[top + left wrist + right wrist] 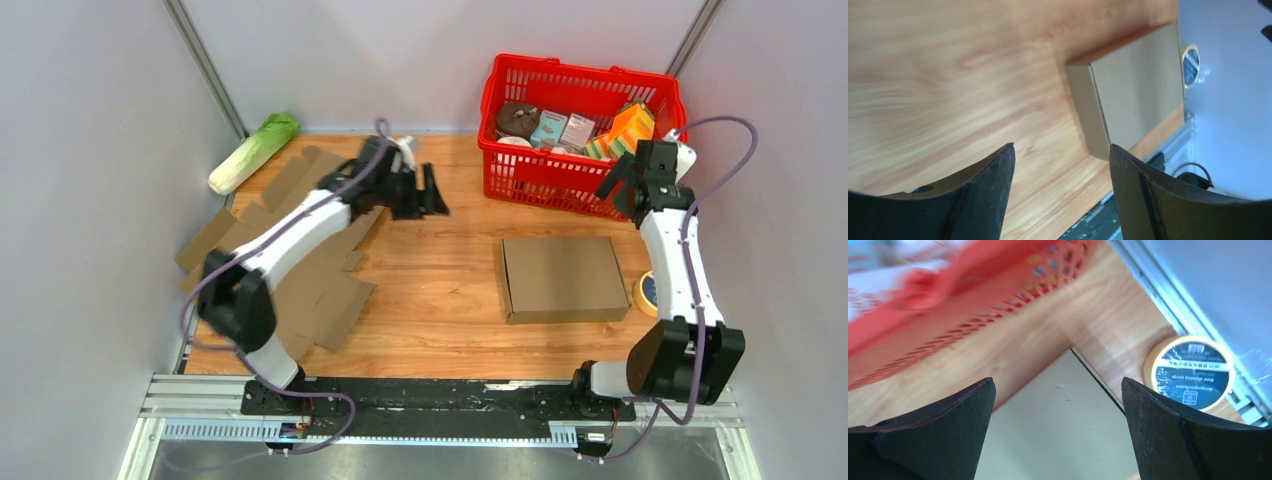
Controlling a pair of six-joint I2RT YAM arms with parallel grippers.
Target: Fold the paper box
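Observation:
A closed, folded brown paper box (563, 277) lies flat on the wooden table at the right. It also shows in the left wrist view (1133, 95) and in the right wrist view (1058, 435). My left gripper (432, 192) is open and empty, above the table left of centre, well away from the box. My right gripper (612, 187) is open and empty, raised beside the red basket, above the box's far right corner. Flat unfolded cardboard sheets (315, 265) lie at the left under my left arm.
A red basket (578, 130) with packaged goods stands at the back right. A roll of yellow tape (648, 291) lies right of the box, seen also in the right wrist view (1193, 371). A cabbage (252, 152) lies at the back left. Walls close in on both sides.

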